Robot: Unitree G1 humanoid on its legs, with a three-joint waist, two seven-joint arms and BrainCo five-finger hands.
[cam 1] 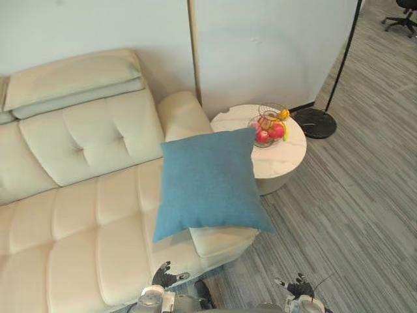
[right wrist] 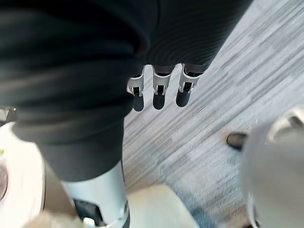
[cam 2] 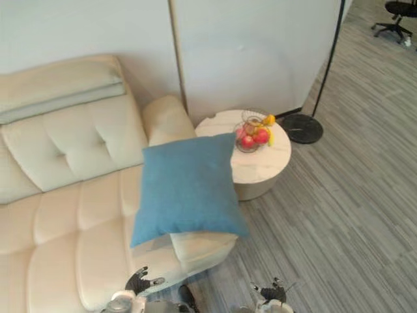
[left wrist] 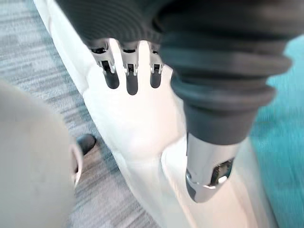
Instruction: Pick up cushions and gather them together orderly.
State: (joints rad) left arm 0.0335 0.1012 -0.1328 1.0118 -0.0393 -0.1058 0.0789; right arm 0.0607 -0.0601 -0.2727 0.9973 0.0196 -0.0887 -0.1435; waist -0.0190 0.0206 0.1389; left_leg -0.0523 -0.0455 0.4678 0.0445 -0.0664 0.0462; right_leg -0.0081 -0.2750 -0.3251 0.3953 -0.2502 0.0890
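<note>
Cream sofa (cam 1: 78, 208) holds one blue cushion (cam 1: 208, 182), not yet picked up; left hand (cam 1: 167, 276) and right hand (cam 1: 301, 287) hang open, empty.

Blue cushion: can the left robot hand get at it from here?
Probably yes: the left robot hand hangs open by the front edge of the sofa, below the blue cushion, nothing between them.

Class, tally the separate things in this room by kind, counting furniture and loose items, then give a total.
Blue cushion: 1
Cream sofa: 1
Round side table: 1
Fruit basket: 1
Floor lamp: 1
Office chair: 1
Total: 6
</note>
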